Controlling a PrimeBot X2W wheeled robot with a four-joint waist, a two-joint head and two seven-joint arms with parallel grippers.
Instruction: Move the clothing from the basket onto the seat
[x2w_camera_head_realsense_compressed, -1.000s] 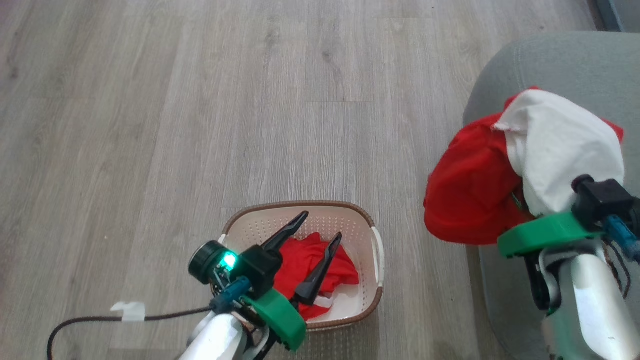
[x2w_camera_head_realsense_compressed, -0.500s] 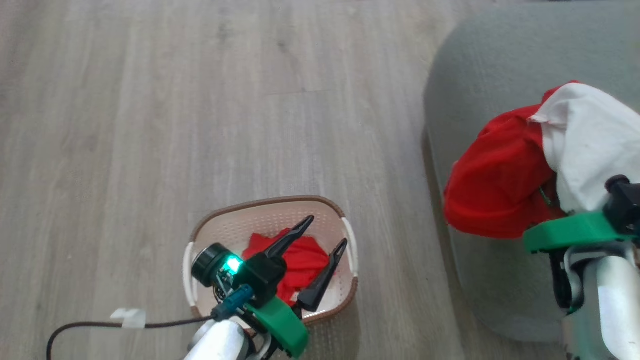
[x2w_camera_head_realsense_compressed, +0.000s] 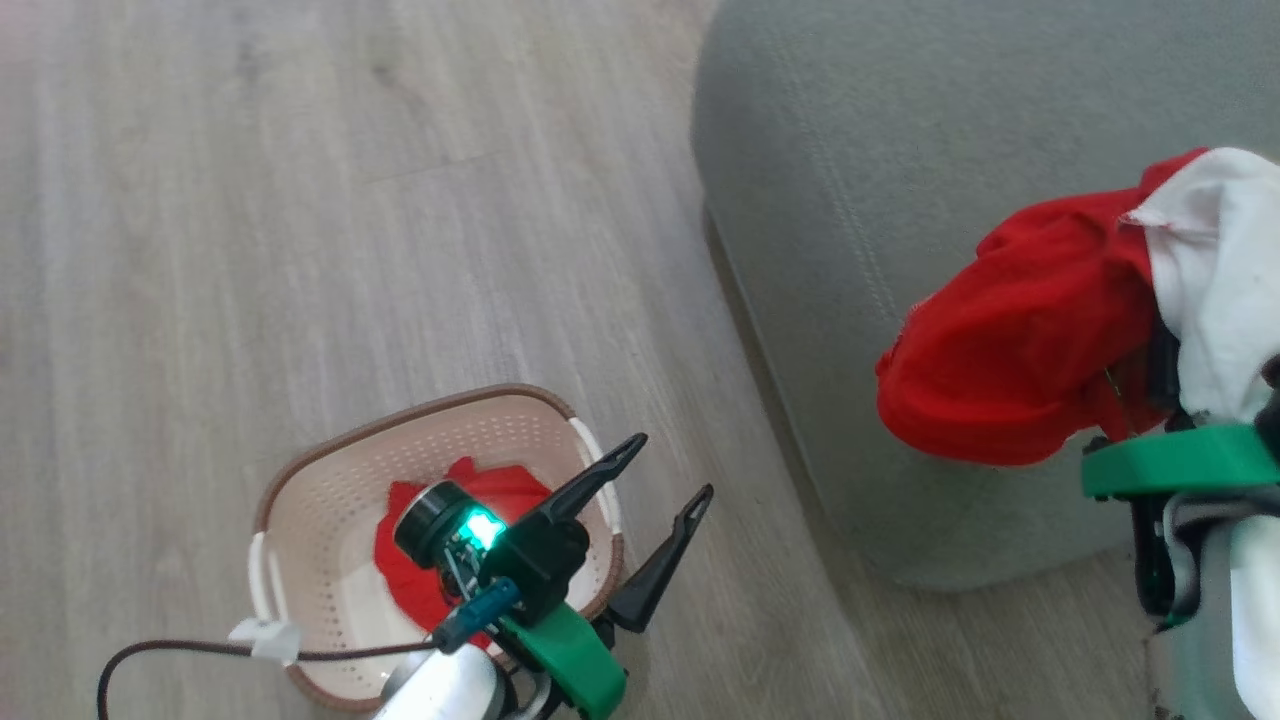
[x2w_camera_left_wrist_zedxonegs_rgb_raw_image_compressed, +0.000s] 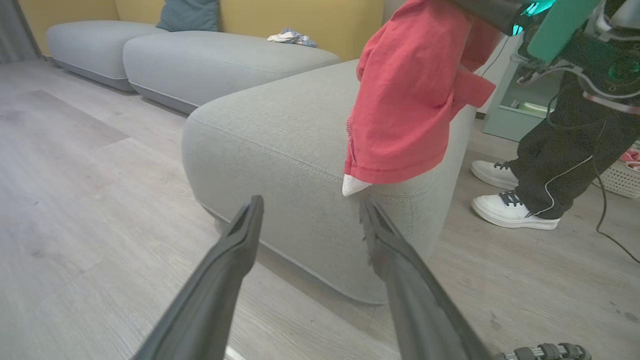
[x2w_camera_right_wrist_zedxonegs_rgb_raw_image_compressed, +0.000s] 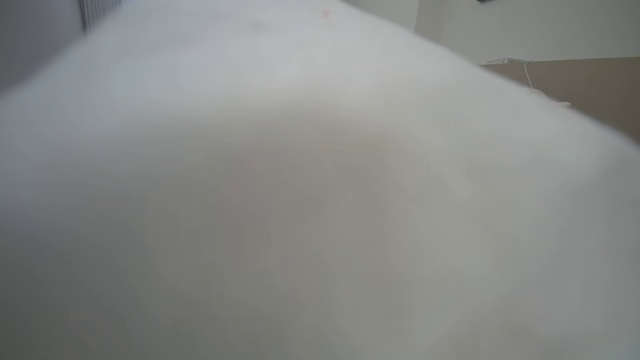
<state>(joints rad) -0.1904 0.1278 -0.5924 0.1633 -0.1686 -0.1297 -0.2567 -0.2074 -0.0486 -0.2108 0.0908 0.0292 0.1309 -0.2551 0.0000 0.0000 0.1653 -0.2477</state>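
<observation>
Shows a red-and-white garment (x2w_camera_head_realsense_compressed: 1020, 340) clear of the basket (x2w_camera_head_realsense_compressed: 300, 470), hanging from the right gripper (x2w_camera_head_realsense_compressed: 1160, 365). Has that gripper closed, fingers buried under the cloth, so judged clamped on the garment. Places the garment over the near corner of the seat (x2w_camera_head_realsense_compressed: 900, 150), not yet laid down; cannot tell whether the hem touches the cushion's side. Leaves a second red garment (x2w_camera_head_realsense_compressed: 400, 580) bunched in the bottom of the basket, which stands on the wooden floor (x2w_camera_head_realsense_compressed: 300, 200) apart from the seat. Has the left gripper (x2w_camera_head_realsense_compressed: 672, 465) spread wide and empty, above the basket's rim on the seat side. Judged about halfway: one release onto the cushion pending, then another pick and carry. Includes a person's white shoes (x2w_camera_left_wrist_zedxonegs_rgb_raw_image_compressed: 515, 215) beyond the seat.
</observation>
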